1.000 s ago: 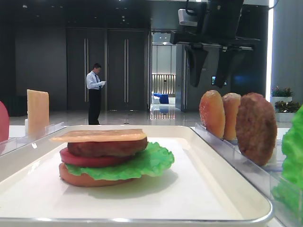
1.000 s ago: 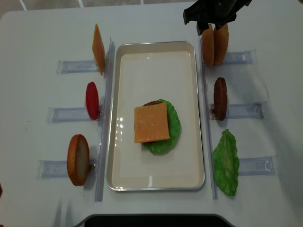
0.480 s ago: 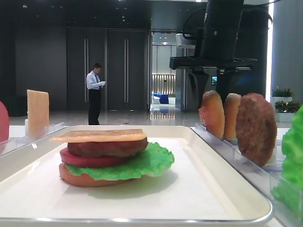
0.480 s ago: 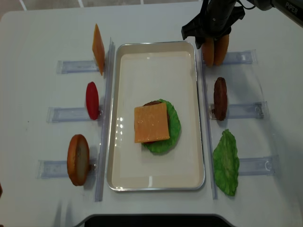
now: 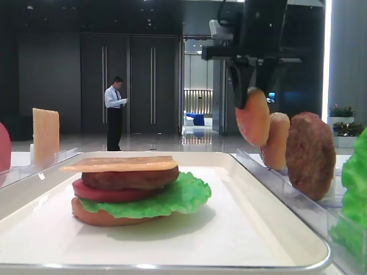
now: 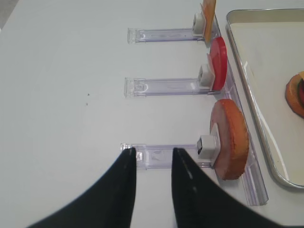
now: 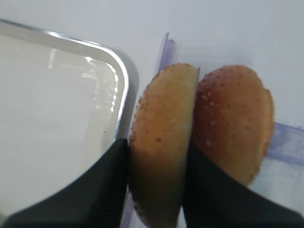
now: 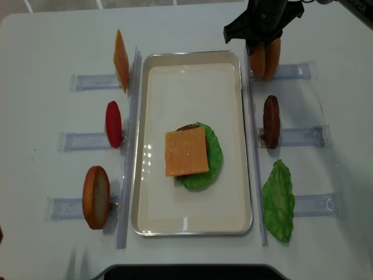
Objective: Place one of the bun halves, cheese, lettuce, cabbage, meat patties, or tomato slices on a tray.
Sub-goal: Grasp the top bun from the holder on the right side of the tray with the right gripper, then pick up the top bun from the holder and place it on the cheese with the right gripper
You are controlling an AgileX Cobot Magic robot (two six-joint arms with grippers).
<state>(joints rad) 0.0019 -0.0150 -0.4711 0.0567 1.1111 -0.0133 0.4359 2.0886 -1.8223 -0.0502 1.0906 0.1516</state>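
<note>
Already clamped: right gripper (image 7: 156,190) with both dark fingers (image 7: 102,190) pressed against the two faces of the nearer bun top (image 7: 161,142), held on edge, crust speckled, long axis running up and down between the pads. Lifted clear of its slot, to judge from the low front view, where that bun top (image 5: 253,117) hangs under the gripper (image 5: 252,86) and higher than its twin (image 5: 276,140) standing in the clear rack (image 5: 298,197) just behind. Touching that second bun top (image 7: 232,123) face to face in the wrist view, so some risk of dragging it along on the way out.

Directly to the left of the held bun in the overhead view: the white tray (image 8: 151,210), its near rim (image 7: 126,80) just beside the fingers. Farther down the tray, toward the robot: the half-built burger, cheese (image 8: 186,151) on top, lettuce (image 8: 213,157) showing at the side, patty and tomato slice beneath, bottom bun under all. Decisive relation, then: stack lying inward and toward the robot from the right gripper, bun standing on edge while the stack wants it flat, dome up. Probably a carry over the rim and a turn of the wrist needed before release.

Left gripper (image 6: 153,156) far from all this, hovering over the worktop (image 6: 61,95) by the left racks, fingers nearly together, holding nothing. Right arm clearly the nearer one.
</note>
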